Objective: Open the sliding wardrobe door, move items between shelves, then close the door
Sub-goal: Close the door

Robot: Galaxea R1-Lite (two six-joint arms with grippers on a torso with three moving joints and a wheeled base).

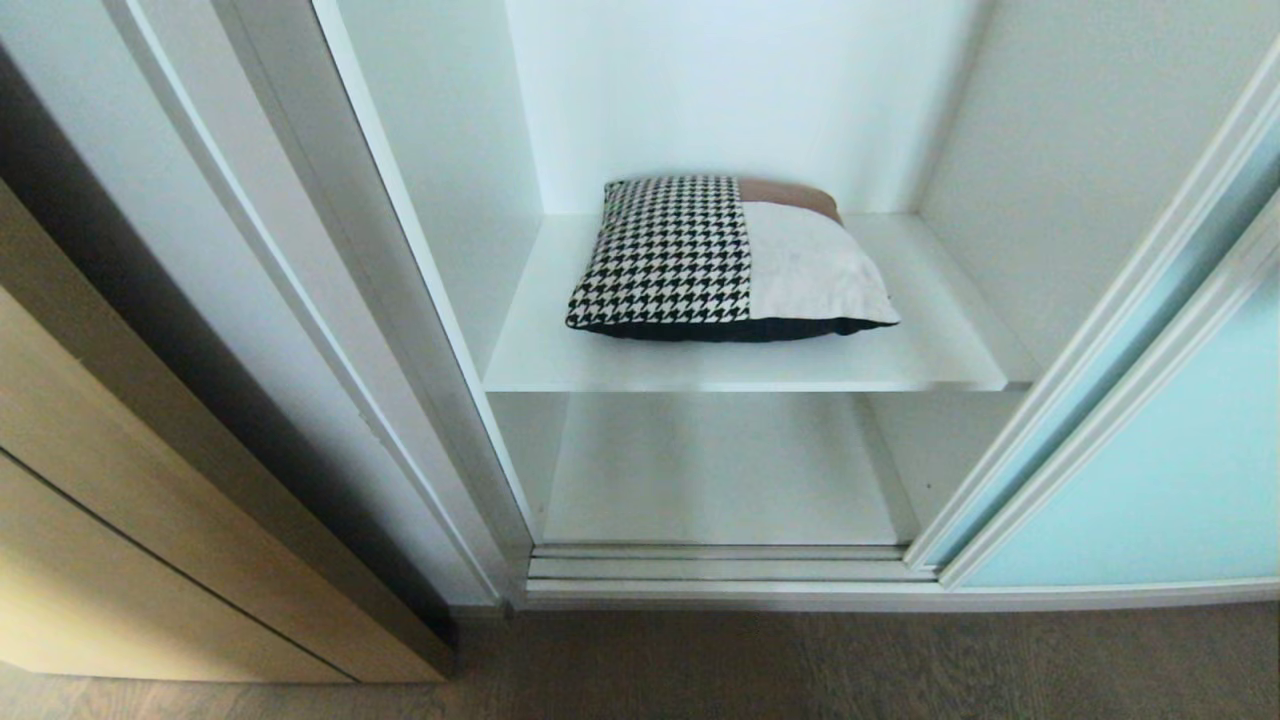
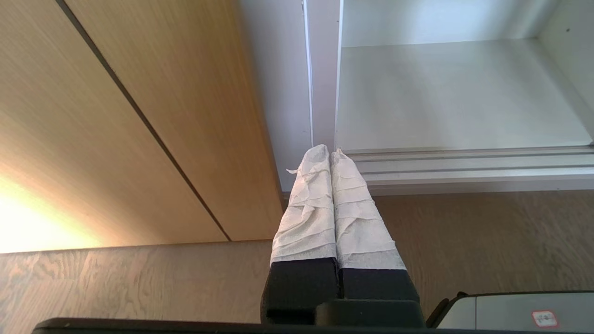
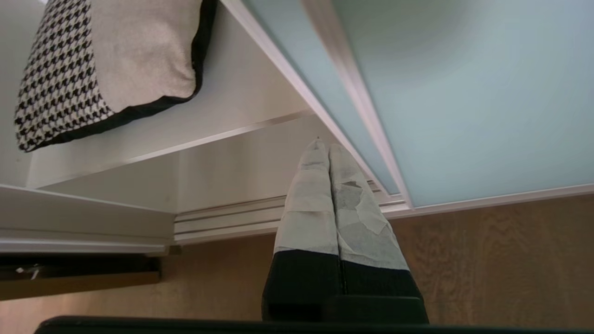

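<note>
Right gripper (image 3: 328,147) is clenched, fingers pressed together, nothing in them. It is held back over the wood floor (image 3: 487,260), tips well short of the wardrobe's bottom track (image 3: 222,222) and the lower frame corner of the sliding wardrobe door (image 3: 464,93). Door is slid to the right, opening clear. Cushion (image 1: 720,260) lies flat on the upper shelf (image 1: 940,350), roughly centred, dark edge facing the shelf's front edge but set back from it. Lower shelf (image 1: 720,470) carries nothing visible. Left gripper (image 2: 330,155) also clenched and empty, above the floor, held back from the track's left end and the wooden cabinet front (image 2: 116,116). Neither arm is in the head view.
</note>
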